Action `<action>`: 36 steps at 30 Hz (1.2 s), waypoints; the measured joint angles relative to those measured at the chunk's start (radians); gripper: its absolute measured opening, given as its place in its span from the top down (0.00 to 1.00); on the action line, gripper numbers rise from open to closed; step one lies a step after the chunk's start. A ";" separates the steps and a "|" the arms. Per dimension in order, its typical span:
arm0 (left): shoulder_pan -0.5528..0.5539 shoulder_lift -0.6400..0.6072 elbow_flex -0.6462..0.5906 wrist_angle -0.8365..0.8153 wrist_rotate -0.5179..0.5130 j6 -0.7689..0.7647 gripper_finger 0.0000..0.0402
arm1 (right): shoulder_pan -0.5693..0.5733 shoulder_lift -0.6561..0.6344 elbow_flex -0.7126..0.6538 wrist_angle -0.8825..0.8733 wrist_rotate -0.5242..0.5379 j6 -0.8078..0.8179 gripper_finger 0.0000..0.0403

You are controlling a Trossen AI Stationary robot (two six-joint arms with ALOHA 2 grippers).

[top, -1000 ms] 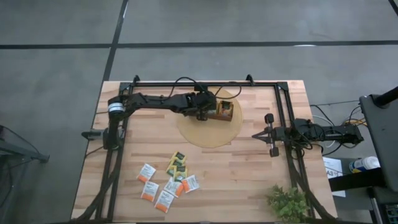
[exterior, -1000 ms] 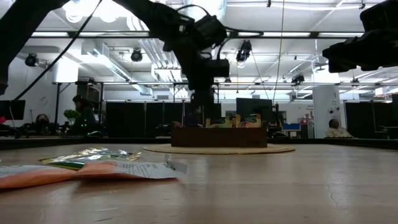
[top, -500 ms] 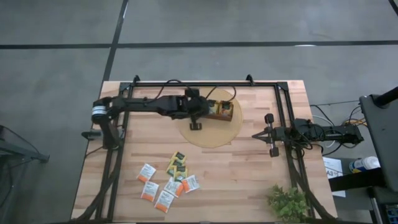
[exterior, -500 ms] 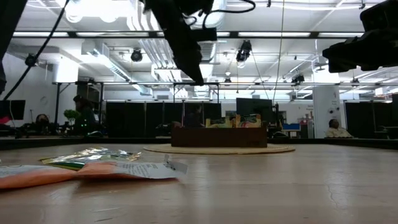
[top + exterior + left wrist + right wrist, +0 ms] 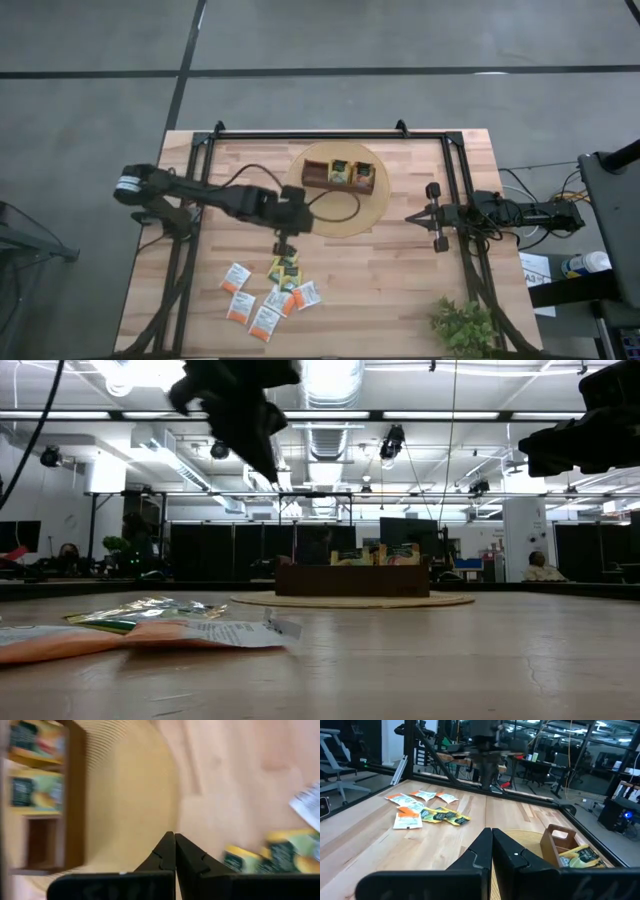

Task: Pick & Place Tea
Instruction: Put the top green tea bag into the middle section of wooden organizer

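Several tea packets [image 5: 268, 292] lie flat in a loose cluster on the table near its front edge; they also show in the low view [image 5: 150, 625] and in the left wrist view [image 5: 272, 855]. The brown wooden tray [image 5: 318, 176] stands on a round mat [image 5: 340, 215], with yellow-green packets upright in two compartments [image 5: 35, 795] and one end compartment empty. My left gripper [image 5: 283, 248] hangs shut and empty in the air between the mat and the cluster [image 5: 272, 475] [image 5: 175, 840]. My right gripper [image 5: 437, 215] waits shut at the right side [image 5: 491, 834].
A small green plant [image 5: 462, 325] stands at the near right corner. A black frame [image 5: 330, 133] runs along the far edge and down both sides of the table. Bare wood lies between the mat and my right gripper.
My left gripper has risen from the tray and swung toward the table's near edge and left, off the mat, to a spot above the far end of the packet cluster. It has turned on the way. The tray and the packets have stayed put.
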 joint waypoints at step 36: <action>-0.124 -0.019 -0.292 0.123 0.073 0.171 0.51 | 0.000 0.000 0.000 0.000 0.000 0.000 0.98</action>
